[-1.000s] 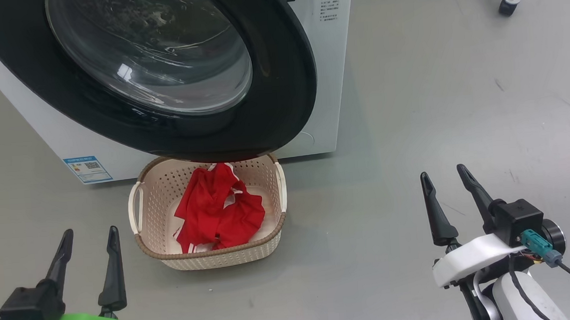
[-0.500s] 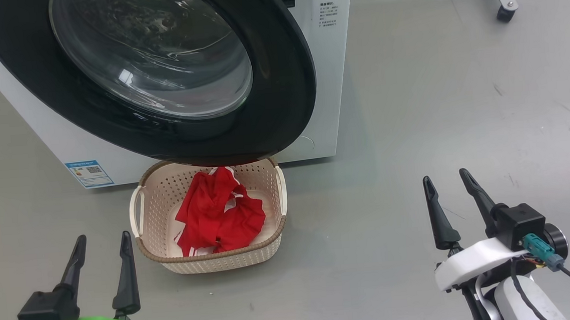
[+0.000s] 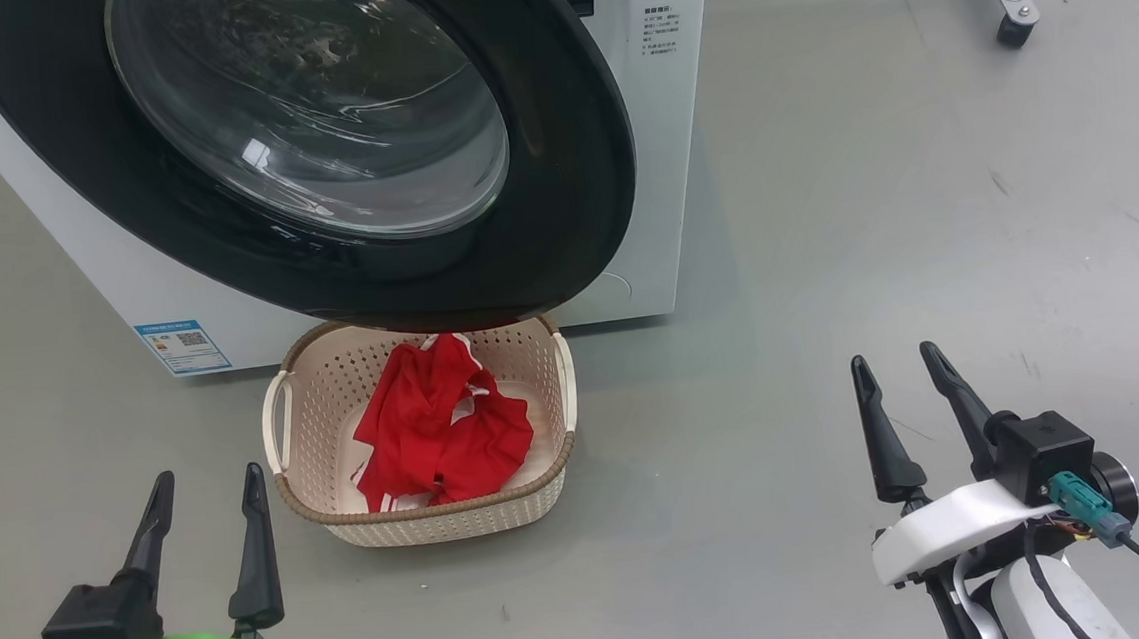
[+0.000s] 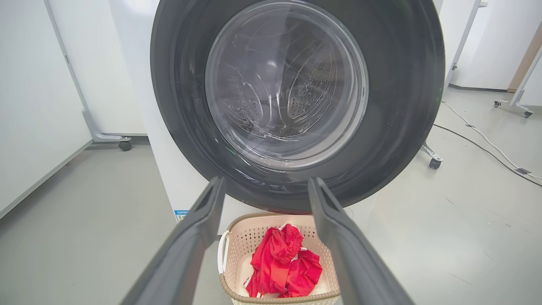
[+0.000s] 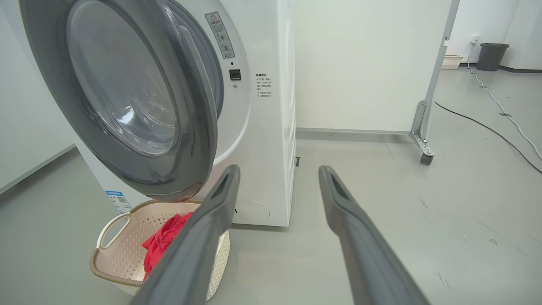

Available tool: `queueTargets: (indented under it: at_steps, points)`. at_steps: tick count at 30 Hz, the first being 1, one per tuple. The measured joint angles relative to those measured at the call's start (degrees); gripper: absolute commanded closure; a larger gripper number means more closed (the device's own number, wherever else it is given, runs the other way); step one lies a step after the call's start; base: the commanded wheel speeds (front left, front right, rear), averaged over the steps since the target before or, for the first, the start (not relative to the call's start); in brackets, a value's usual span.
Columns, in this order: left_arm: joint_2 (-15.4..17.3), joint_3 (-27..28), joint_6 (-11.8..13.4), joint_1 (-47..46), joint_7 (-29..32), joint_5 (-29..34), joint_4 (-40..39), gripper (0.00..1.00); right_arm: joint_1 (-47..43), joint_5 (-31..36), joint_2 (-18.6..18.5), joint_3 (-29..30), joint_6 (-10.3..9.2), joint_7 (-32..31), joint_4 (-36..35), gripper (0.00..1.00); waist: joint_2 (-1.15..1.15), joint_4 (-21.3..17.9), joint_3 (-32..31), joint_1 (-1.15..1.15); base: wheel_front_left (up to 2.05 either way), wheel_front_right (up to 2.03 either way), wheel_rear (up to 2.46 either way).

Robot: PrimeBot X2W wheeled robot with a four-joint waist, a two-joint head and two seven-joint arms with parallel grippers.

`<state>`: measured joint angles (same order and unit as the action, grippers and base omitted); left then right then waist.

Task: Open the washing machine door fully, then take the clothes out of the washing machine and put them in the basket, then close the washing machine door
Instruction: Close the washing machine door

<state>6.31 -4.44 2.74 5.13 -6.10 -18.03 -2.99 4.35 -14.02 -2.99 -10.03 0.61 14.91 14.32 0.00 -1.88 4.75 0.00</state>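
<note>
Clothes lie heaped in the basket, red against the cream plastic, so I judge the unloading done and only the closing left. The basket sits on the floor right in front of the washing machine, close in so a garment lifted out has little way to travel. Its far rim lies under the lower edge of the washing machine door.

That door stands ajar: my right wrist view shows a wedge of gap between its dark rim and the white front. Through the glass bowl I see drum perforations and no red, though reflections blur it, so I cannot swear the drum is empty.

My left gripper hangs low beside the basket, fingers spread and holding nothing. My right gripper is likewise parted and empty, well off to the basket's other side and apart from the door.

I reckon the next move is a push on the door's free edge until it latches. The door's lower rim looks to pass above the basket without catching.
</note>
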Motion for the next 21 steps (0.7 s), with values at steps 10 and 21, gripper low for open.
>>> queueTargets:
  at_steps: [10, 21]
  points:
    - [0.0, -0.2, 0.5, 0.0, 0.0, 0.2, 0.0, 0.00, -0.1, 0.0, 0.1, 0.1, 0.87, 0.0, -0.1, 1.00, 0.00, 0.3, 0.2, 0.00, 0.00, 0.00, 0.00]
    - [-0.2, -1.5, 0.5, -0.1, 0.1, 1.1, -0.9, 0.00, 5.9, 0.9, -0.2, -3.4, 3.65, 0.0, -0.2, 1.00, 0.00, 2.0, 1.9, 0.00, 0.00, 0.00, 0.00]
